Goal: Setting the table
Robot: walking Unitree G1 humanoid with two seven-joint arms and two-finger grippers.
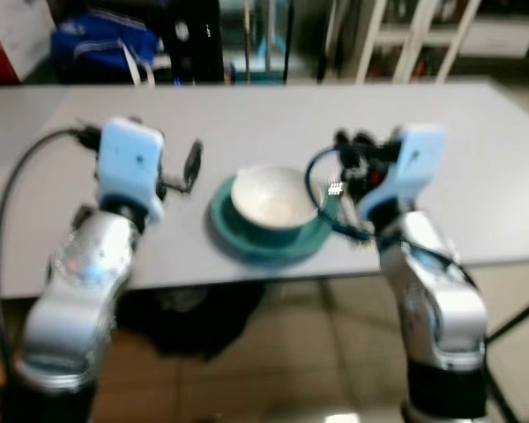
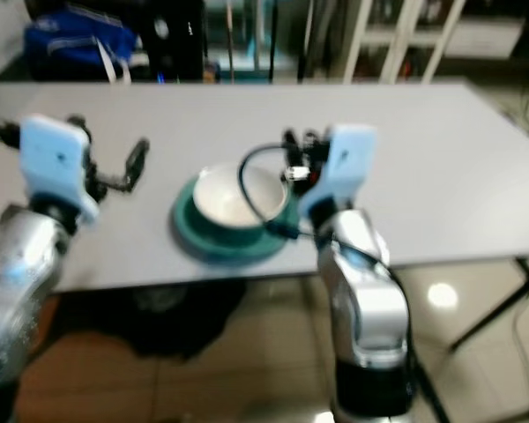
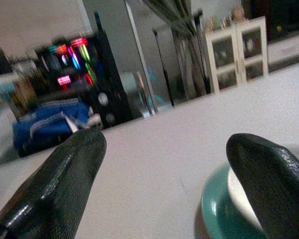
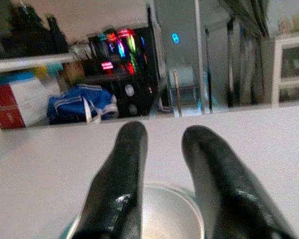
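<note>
Two silver arms fill the lower frame. Left pincer [image 1: 190, 167], spread wide, hovers left of centre; right pincer [image 4: 164, 164], narrow and empty, sits over the bowl's rim. Glossy white round bowl [image 1: 273, 199] rests on a teal plate [image 1: 238, 231], centre, on the matte grey desk [image 1: 476, 176]. Neither pincer is holding the bowl.

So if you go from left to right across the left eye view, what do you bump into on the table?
Left tool → green plate with the white bowl sitting on it → right tool.
</note>
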